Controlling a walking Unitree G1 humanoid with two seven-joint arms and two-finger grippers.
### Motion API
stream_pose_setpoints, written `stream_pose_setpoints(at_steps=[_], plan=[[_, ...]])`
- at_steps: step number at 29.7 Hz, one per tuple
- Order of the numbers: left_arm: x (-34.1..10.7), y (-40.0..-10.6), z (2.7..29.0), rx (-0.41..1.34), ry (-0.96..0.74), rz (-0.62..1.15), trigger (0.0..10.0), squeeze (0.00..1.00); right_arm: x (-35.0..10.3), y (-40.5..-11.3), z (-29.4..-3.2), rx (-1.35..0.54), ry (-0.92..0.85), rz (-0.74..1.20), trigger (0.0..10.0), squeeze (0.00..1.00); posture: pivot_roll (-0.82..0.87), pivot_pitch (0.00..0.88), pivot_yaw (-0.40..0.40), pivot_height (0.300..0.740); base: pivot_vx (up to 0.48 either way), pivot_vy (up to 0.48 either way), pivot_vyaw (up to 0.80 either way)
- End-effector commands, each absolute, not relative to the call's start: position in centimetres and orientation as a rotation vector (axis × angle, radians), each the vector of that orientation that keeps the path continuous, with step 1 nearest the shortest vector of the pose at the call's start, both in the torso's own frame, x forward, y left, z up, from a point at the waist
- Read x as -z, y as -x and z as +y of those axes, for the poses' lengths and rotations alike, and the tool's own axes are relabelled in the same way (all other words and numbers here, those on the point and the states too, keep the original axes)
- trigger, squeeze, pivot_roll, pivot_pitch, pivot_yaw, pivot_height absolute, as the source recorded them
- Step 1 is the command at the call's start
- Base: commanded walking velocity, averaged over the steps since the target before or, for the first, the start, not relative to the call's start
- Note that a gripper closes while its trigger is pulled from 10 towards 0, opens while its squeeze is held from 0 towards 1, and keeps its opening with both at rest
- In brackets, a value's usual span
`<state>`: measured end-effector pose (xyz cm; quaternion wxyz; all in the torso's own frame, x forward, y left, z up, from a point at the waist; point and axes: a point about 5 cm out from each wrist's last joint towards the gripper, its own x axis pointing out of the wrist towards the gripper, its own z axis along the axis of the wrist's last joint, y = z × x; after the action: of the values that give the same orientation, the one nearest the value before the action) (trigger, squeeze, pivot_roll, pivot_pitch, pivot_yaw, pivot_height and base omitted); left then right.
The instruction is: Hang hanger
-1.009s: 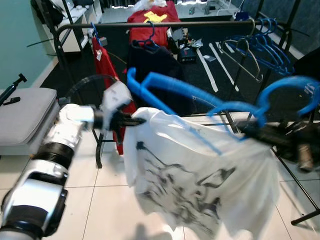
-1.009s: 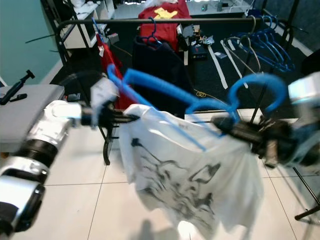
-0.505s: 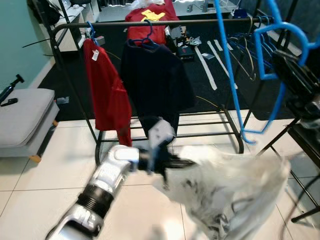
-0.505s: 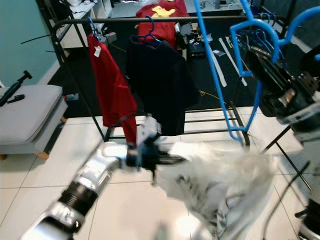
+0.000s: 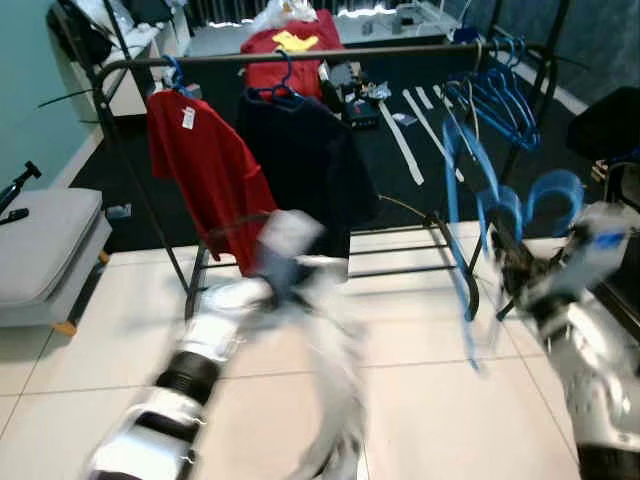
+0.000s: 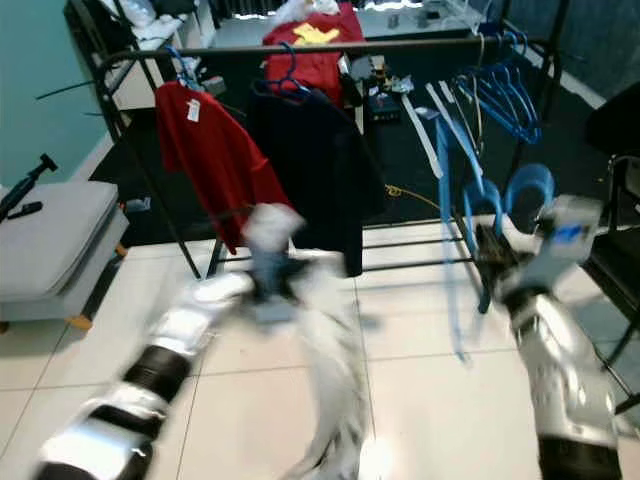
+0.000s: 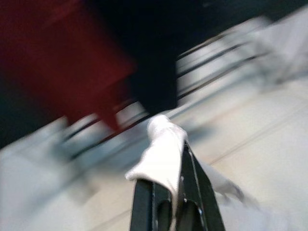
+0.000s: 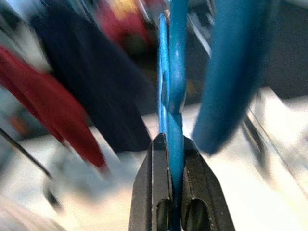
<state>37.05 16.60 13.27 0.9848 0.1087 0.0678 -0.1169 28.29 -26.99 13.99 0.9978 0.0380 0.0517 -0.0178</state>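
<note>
My right gripper point(image 5: 503, 258) is shut on a blue plastic hanger point(image 5: 466, 205), which stands nearly upright in front of the rack's right end; the right wrist view has the hanger point(image 8: 173, 82) pinched between the black fingers point(image 8: 159, 187). Low in front of the rack, my left gripper point(image 5: 288, 272) is shut on a white printed shirt point(image 5: 338, 385). The shirt trails down toward the floor in a blur, off the hanger. In the left wrist view a fold of the shirt point(image 7: 162, 156) is clamped in the left gripper point(image 7: 180, 161).
The black clothes rack point(image 5: 300, 56) stands ahead with a red shirt point(image 5: 200, 170) and a dark shirt point(image 5: 300, 150) hanging on blue hangers. Several spare blue hangers point(image 5: 500, 95) hang at its right end. A grey cushioned stool point(image 5: 40, 250) stands at the left. White tiled floor lies in front.
The white shirt has come off the blue hanger and dropped with my left gripper. My right gripper swung the hanger upright, then lowered it. Both arms are blurred with motion.
</note>
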Motion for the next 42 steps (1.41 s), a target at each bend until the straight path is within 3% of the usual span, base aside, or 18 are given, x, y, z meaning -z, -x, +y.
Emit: stream_pose_setpoints(at_steps=[1, 6, 12, 19, 21, 25, 30, 42], plan=[[-12.7, -36.3, 19.9, 0.038, -0.224, 0.15, 10.0, 0.0, -12.7, -28.3, -25.6, 0.02, -0.027, 0.151, 10.0, 0.0, -0.06, 0.151, 0.092, 0.74, 0.0, 0.0, 0.8], [-10.2, -33.7, 23.8, -0.224, -0.057, 0.208, 10.0, 0.0, -10.2, -27.3, -24.2, 0.003, 0.035, 0.215, 10.0, 0.0, -0.06, 0.175, 0.08, 0.74, 0.0, 0.0, 0.79], [-8.4, -31.1, 24.5, -0.318, 0.21, 0.224, 10.0, 0.0, -10.2, -27.4, -23.7, -0.063, 0.191, 0.219, 10.0, 0.0, -0.05, 0.193, 0.047, 0.74, 0.0, 0.0, 0.78], [-8.5, -29.4, 22.4, -0.198, 0.222, 0.193, 10.0, 0.0, -9.8, -27.1, -23.3, -0.105, 0.254, 0.223, 10.0, 0.0, -0.02, 0.196, 0.015, 0.74, 0.0, 0.0, 0.77], [-8.3, -25.3, 18.0, 0.055, 0.256, 0.171, 10.0, 0.0, -9.9, -24.5, -21.1, -0.194, 0.158, 0.206, 10.0, 0.0, 0.0, 0.205, -0.023, 0.74, 0.0, 0.0, 0.77], [-8.9, -23.0, 15.7, 0.163, 0.225, 0.121, 10.0, 0.0, -10.2, -22.3, -19.5, -0.255, 0.141, 0.177, 10.0, 0.0, 0.0, 0.211, -0.027, 0.74, 0.0, 0.0, 0.77], [-10.1, -24.4, 15.5, 0.177, 0.252, 0.057, 10.0, 0.0, -10.9, -23.4, -21.0, -0.127, -0.032, 0.083, 10.0, 0.0, 0.0, 0.207, -0.026, 0.74, 0.0, 0.0, 0.77], [-13.2, -24.3, 15.8, 0.18, 0.188, -0.021, 10.0, 0.0, -11.4, -23.0, -21.1, -0.144, -0.078, 0.078, 10.0, 0.0, 0.02, 0.218, -0.025, 0.74, 0.0, 0.0, 0.76]])
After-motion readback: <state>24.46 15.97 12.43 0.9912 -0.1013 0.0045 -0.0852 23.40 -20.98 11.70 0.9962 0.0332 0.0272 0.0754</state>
